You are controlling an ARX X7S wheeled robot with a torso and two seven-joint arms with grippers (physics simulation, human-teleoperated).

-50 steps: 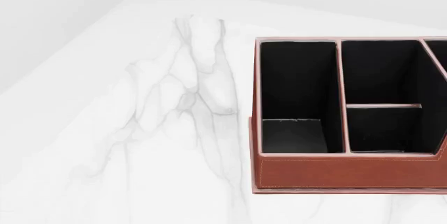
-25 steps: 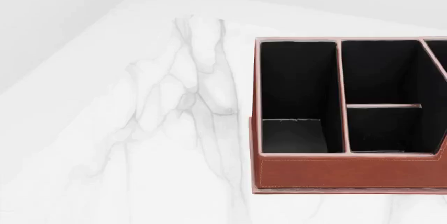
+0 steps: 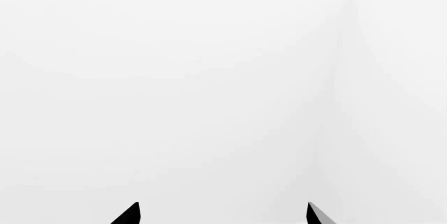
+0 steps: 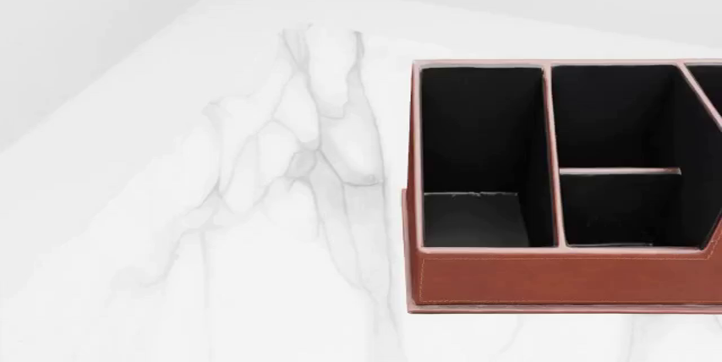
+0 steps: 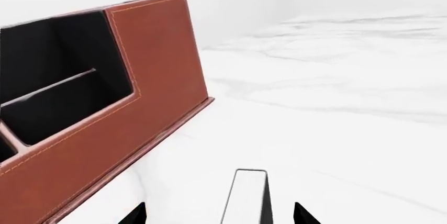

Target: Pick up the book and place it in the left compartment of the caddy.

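**Book not in the caddy yet; grasp not made**

As I judge it, the task is at its early stage. The caddy (image 4: 564, 277) sits on the white marble table (image 4: 226, 252), toward 3 o'clock in the head view. Its left compartment (image 4: 479, 125) is the long slot on the caddy's 9 o'clock side. A paler grey patch (image 4: 474, 220) shows at the 6 o'clock end of that slot, and I cannot tell what it is. Neither arm shows in the head view.

The right wrist view shows a thin slab with a white face and a dark side. I take it for the book (image 5: 248, 198), seen mostly by its page edge. It lies between the tips of the right gripper (image 5: 220, 214), which stand spread wider than the book and touch it on neither side, as far as the view shows. So that gripper is open and holds nothing. Whether the book rests on the table or is propped up, I cannot tell. The caddy's slanted wall faces this camera, so the book seems to be off the caddy's 3 o'clock side, outside it.

The left gripper (image 3: 223, 214) is open too, with its tips wide apart over bare white and nothing between them.

What is left is to close on the book, lift it, carry it over to the caddy's 9 o'clock side, and lower it into the long slot.
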